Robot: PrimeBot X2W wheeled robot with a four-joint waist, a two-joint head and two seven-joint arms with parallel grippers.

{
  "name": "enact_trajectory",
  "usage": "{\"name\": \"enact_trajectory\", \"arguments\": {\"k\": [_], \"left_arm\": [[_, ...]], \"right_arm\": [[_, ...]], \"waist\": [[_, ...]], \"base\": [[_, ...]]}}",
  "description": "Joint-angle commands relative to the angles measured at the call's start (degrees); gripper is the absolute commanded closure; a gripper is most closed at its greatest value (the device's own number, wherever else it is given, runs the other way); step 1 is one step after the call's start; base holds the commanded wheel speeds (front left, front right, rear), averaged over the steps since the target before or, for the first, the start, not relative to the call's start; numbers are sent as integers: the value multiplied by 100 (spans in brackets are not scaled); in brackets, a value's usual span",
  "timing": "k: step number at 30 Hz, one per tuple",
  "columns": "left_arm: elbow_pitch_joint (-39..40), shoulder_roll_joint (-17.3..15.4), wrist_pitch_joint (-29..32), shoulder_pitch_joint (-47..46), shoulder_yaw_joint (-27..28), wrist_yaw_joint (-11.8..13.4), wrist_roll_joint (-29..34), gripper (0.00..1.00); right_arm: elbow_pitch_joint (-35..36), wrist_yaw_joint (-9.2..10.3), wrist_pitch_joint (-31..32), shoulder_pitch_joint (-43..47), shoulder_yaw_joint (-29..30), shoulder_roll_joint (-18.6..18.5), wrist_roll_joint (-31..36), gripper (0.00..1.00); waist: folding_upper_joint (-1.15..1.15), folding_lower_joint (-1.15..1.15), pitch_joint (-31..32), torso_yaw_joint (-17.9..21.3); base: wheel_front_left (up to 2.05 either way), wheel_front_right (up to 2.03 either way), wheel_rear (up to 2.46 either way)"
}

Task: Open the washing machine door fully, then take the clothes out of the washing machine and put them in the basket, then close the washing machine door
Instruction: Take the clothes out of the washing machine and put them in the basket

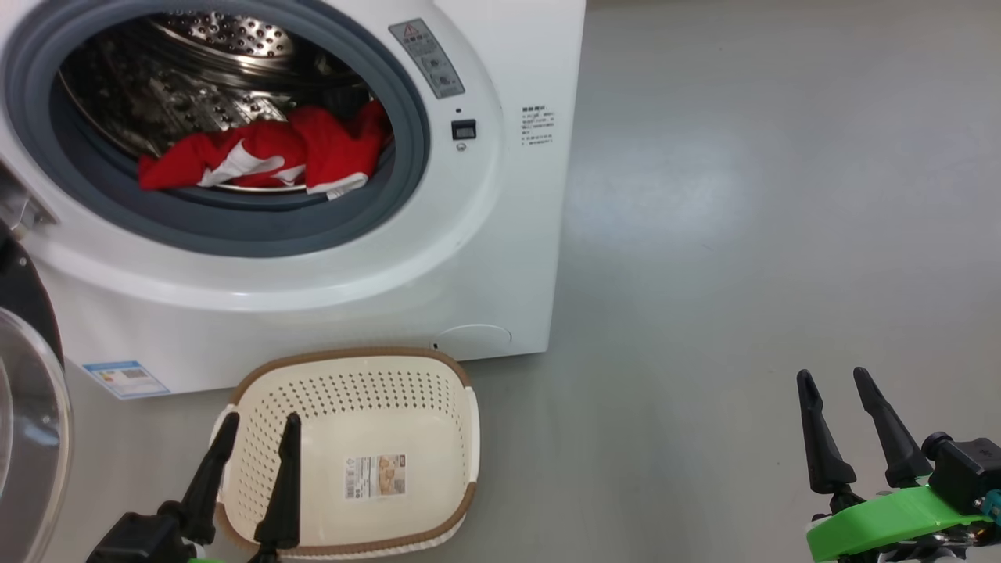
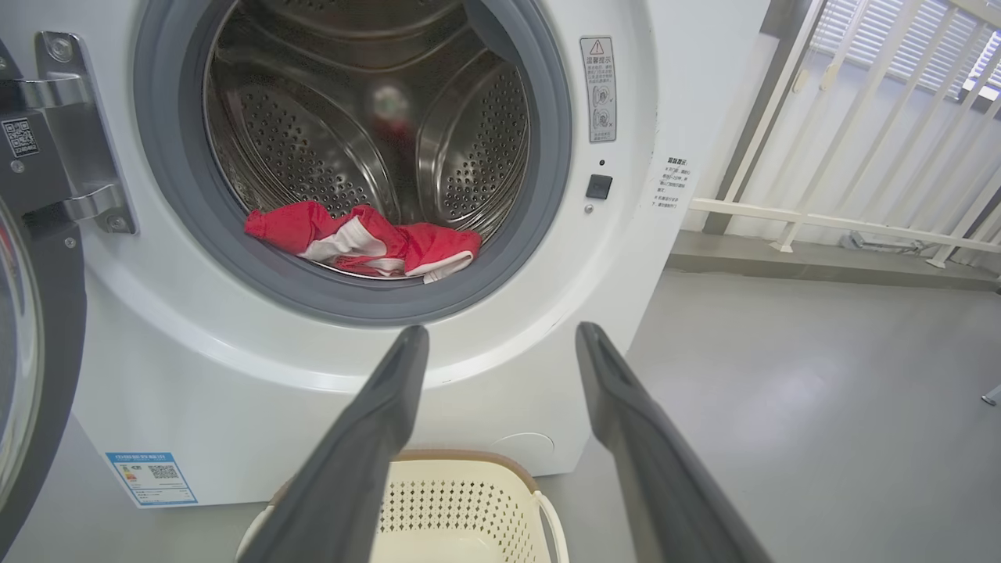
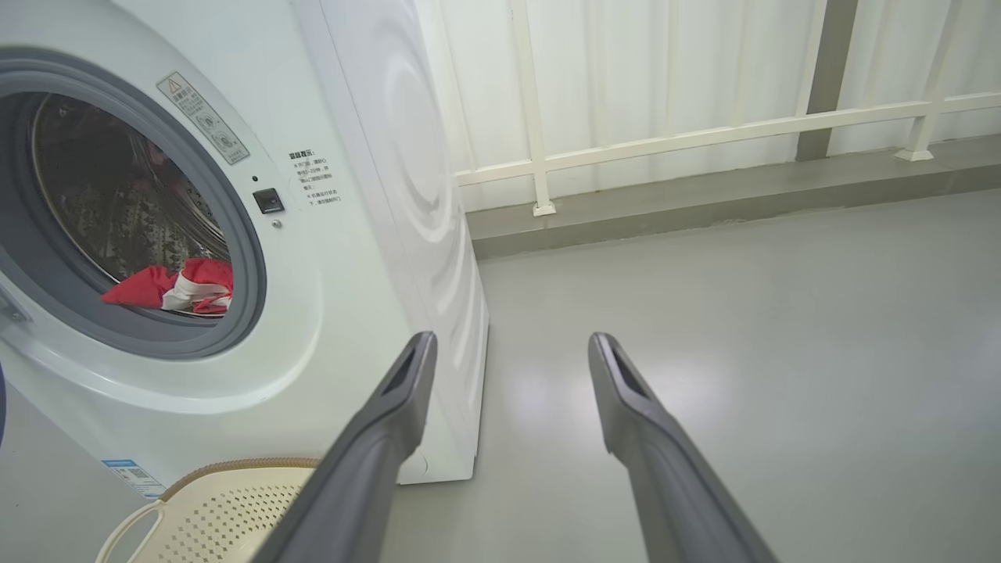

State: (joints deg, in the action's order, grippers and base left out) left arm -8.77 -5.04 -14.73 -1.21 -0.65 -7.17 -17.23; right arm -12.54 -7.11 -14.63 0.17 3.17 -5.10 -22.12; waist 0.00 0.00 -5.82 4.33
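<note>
Head view lays it out for you: the washing machine [image 1: 485,258] has its round opening uncovered, and the door [image 1: 23,305] hangs swung out to the left of the washing machine, which I take to mean the first step is done (only the door's edge shows, so you can't confirm from here that it is at full swing). The clothes [image 1: 274,156] lie in a red heap at the front bottom of the drum [image 1: 195,70], one white-trimmed edge reaching the grey gasket [image 1: 235,227], about as near the washing machine's mouth as they can be. The basket [image 1: 352,356] stands on the floor [image 1: 743,195] just in front of the washing machine, below the opening, probably so each garment needs only a short drop; no clothes are in it yet. Your left gripper [image 1: 262,420] hovers above the basket's near side, fingers [image 1: 283,477] spread wide with nothing between them, pointing at the opening; in the left wrist view the clothes sit just above the gap between the fingers, so it looks lined up for the heap, and the wide spread suits bunched cloth. Your right gripper [image 1: 832,375] is equally wide and holding nothing, well off to the right of the washing machine over the floor, out of the left arm's way.
</note>
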Motion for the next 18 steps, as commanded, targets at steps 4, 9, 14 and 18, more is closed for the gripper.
{"name": "enact_trajectory", "arguments": {"k": [4, 9, 14, 18], "left_arm": [[86, -146, -27, -203, 138, -32, 15, 0], [11, -116, -27, -235, 205, -32, 145, 0], [-7, -81, -27, -247, 216, -32, 166, 0], [-12, -68, -27, -275, 203, -32, 155, 0]], "right_arm": [[144, -37, -37, -95, -119, -56, -32, 0], [145, -37, -37, -98, -116, -54, -36, 0], [138, -37, -37, -103, -116, -59, -39, 0], [136, -37, -37, -123, -108, -62, -41, 0]], "waist": [[0, 0, 0, 0], [0, 0, -14, -9], [0, 0, -34, -16], [0, 0, -62, -25]], "base": [[101, -132, 31], [61, -73, 13], [8, -8, 0], [0, 0, 0]]}}
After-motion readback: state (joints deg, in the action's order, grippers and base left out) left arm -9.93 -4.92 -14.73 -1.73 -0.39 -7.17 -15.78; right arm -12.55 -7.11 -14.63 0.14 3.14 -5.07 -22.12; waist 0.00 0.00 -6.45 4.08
